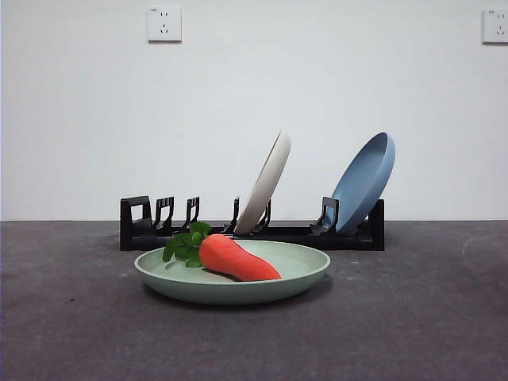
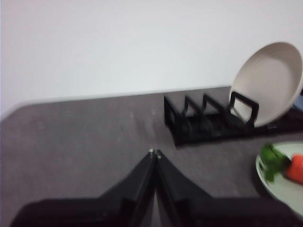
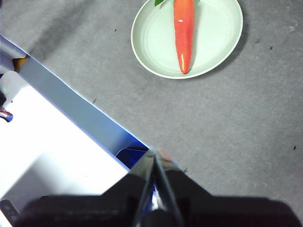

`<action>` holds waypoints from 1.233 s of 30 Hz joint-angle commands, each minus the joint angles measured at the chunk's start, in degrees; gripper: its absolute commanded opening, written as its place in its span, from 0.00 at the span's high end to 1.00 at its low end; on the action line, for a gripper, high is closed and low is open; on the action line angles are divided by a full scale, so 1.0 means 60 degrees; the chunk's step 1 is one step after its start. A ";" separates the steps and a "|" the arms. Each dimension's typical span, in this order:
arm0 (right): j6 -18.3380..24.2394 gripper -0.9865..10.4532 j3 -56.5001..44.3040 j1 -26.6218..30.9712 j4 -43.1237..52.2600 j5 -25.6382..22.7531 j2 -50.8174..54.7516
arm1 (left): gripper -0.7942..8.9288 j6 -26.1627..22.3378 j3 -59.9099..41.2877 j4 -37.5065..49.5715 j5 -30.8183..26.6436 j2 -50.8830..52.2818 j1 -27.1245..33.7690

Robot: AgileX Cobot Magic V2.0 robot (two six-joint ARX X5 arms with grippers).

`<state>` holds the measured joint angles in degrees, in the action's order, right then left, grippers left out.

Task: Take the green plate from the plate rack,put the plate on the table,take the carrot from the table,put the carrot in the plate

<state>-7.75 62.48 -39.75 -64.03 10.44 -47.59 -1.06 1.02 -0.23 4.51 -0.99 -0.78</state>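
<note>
- Carrot first: the orange-red tapered toy carrot point(image 1: 237, 259) with its bunch of green leaves lies inside the round, shallow, pale sage-green matte plate point(image 1: 305, 274), leafy end toward the left in the front view and pointed tip toward the right.
- That green plate sits flat on the dark grey, mottled matte table point(image 1: 413, 317), just in front of the long, low black plastic plate rack point(image 1: 143, 222) and not touching it.
- In the rack, a cream round plate point(image 1: 266, 184) leans in a middle holder, and a blue round plate point(image 1: 363, 182) leans in the holder at the right end; the holders at the left end stand bare.
- My left fingers point(image 2: 155, 152) are pressed together with nothing between them, above bare table, well off to the side of the rack's end; the cream plate point(image 2: 270, 80) and an edge of the green plate point(image 2: 279, 182) with the carrot point(image 2: 297, 168) show at the far side of that view.
- My right fingers point(image 3: 155, 155) are likewise clenched on nothing, hanging well apart from the green plate point(image 3: 208, 42) and carrot point(image 3: 183, 33), near the table's edge, where a white and blue surface point(image 3: 57, 137) shows beside them.
- Two white wall sockets point(image 1: 163, 24) sit high on the pale wall behind the rack.
</note>
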 commanded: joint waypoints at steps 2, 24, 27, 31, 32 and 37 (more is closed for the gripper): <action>-0.0055 0.91 -0.0047 -0.0011 0.0029 -0.0015 0.0025 | 0.92 0.0444 -0.0142 -0.0412 0.0029 0.0149 0.0029; -0.0055 0.91 -0.0047 -0.0011 0.0025 -0.0018 0.0025 | 0.92 0.0492 -0.0124 -0.1552 0.0051 0.0146 0.0029; -0.0055 0.91 -0.0047 -0.0011 0.0025 -0.0018 0.0025 | 0.92 0.0495 -0.0124 -0.1552 0.0051 0.0146 0.0029; 0.0135 0.91 -0.0047 -0.0011 0.0022 -0.0036 0.0040 | 0.92 0.0495 -0.0124 -0.1552 0.0051 0.0146 0.0029; 0.0284 0.91 -0.0047 -0.0004 0.0022 -0.0084 0.0098 | 0.92 0.0492 -0.0124 -0.1552 0.0051 0.0146 0.0029; 0.1067 0.91 -0.0055 0.0321 0.0696 -0.0805 0.0823 | 0.92 0.0495 -0.0124 -0.1552 0.0051 0.0146 0.0029</action>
<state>-3.73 62.46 -38.46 -61.36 6.20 -43.75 1.56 0.97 -10.00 4.69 -0.27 -0.75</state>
